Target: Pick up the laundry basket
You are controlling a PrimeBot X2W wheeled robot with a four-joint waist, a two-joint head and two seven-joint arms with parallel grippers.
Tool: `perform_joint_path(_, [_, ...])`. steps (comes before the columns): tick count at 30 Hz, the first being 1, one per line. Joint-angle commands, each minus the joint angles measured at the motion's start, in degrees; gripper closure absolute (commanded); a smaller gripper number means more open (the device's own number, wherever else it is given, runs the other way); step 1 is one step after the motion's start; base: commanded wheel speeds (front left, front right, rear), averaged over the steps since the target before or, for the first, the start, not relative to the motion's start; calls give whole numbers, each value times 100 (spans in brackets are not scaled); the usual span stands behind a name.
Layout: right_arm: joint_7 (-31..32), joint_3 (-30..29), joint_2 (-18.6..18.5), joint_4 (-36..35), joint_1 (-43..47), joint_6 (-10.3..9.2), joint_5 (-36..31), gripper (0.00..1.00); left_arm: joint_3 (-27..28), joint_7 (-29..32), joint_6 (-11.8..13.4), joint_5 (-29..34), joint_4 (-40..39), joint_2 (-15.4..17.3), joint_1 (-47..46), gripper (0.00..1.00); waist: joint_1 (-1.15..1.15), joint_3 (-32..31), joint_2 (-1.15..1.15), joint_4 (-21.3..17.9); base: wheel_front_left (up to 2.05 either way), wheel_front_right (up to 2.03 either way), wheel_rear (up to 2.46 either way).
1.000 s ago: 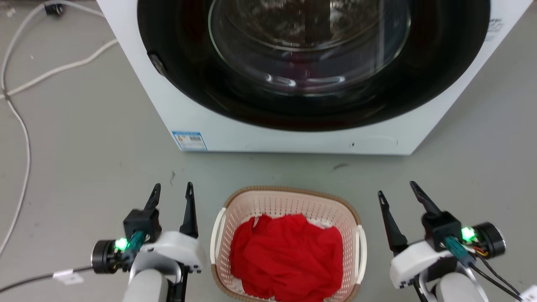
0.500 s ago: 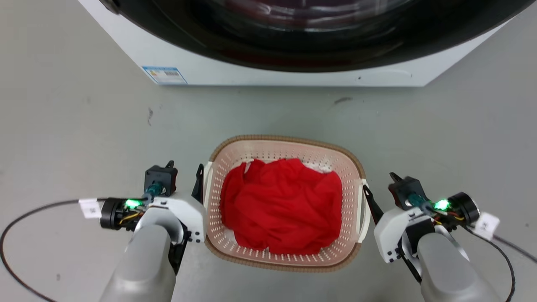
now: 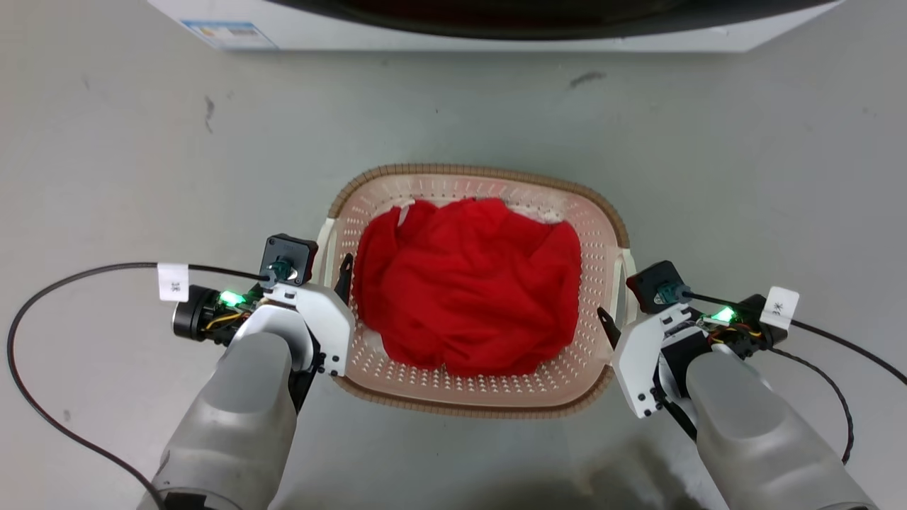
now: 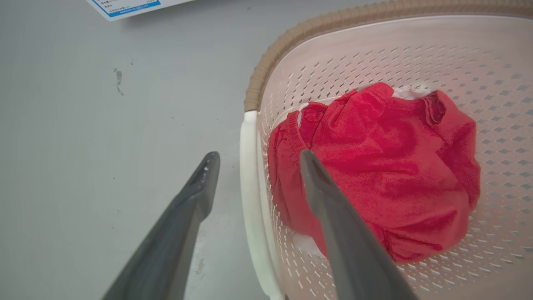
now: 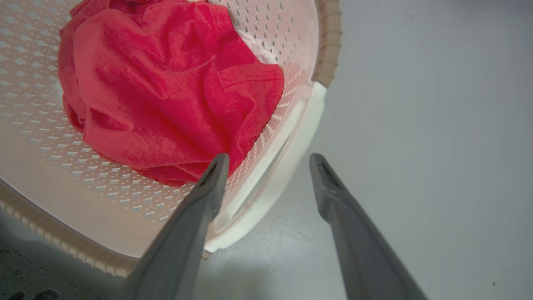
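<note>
While the left gripper (image 4: 258,155) and right gripper (image 5: 270,156) straddle the basket (image 3: 482,173), spread, at 9 and 3 o'clock, uneven closing could tip it.

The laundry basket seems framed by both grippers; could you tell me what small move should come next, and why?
Probably close both grippers. The left gripper and right gripper are open, each with one finger inside the laundry basket and one outside, straddling a white handle; neither grips yet.

The smooth grey floor (image 3: 127,156), marked by a few dark scuffs (image 3: 208,112), carries the laundry basket (image 3: 460,169) standing upright at its middle and, well apart beyond it, the white base of the washing machine (image 3: 425,41).
</note>
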Motion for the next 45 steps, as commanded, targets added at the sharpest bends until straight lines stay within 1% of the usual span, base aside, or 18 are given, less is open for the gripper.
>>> perform_joint_path(1, [57,89,12,51,-128,-6,86,0,-40,6,-9,27,90,13,-132,0,-1,251,0,-27,0,0,0])
perform_joint_path(7, [122,376,12,188,-401,-5,421,0,-182,111,-59,34,354,14,-431,0,-1,653,0,-62,0,0,0])
perform_joint_path(18, [66,502,7,389,-667,-6,651,0,-394,314,-98,8,496,-5,-624,0,-1,1070,0,-64,0,0,0])
perform_joint_path(19, [70,516,5,398,-668,-7,666,15,-419,337,-103,0,503,-13,-618,0,-1,1083,0,-60,0,0,0])
perform_joint_path(20, [52,524,5,406,-677,-7,680,56,-440,364,-107,3,508,-20,-631,7,-1,1096,0,-56,0,0,0])
perform_joint_path(21, [43,546,5,413,-691,-7,697,91,-460,379,-112,14,511,-27,-647,75,-1,1104,0,-51,0,0,0])
perform_joint_path(22, [48,571,5,421,-697,-8,727,100,-481,410,-118,8,513,-36,-650,100,-1,1106,0,-43,0,0,0])
perform_joint_path(28, [21,694,6,459,-697,4,779,100,-605,555,-135,-58,525,-69,-529,100,-1,971,0,-5,0,0,0])
perform_joint_path(32, [44,738,6,507,-596,5,820,100,-666,585,-141,-120,532,-106,-378,100,-1,736,0,34,0,0,0])
perform_joint_path(38, [116,821,7,576,-409,4,905,100,-732,715,-148,-287,540,-144,-63,100,-1,249,0,93,0,0,0])
perform_joint_path(45, [289,1032,7,595,-100,3,1142,100,-942,1044,-150,-617,539,-202,375,100,-1,-474,0,119,0,0,0])
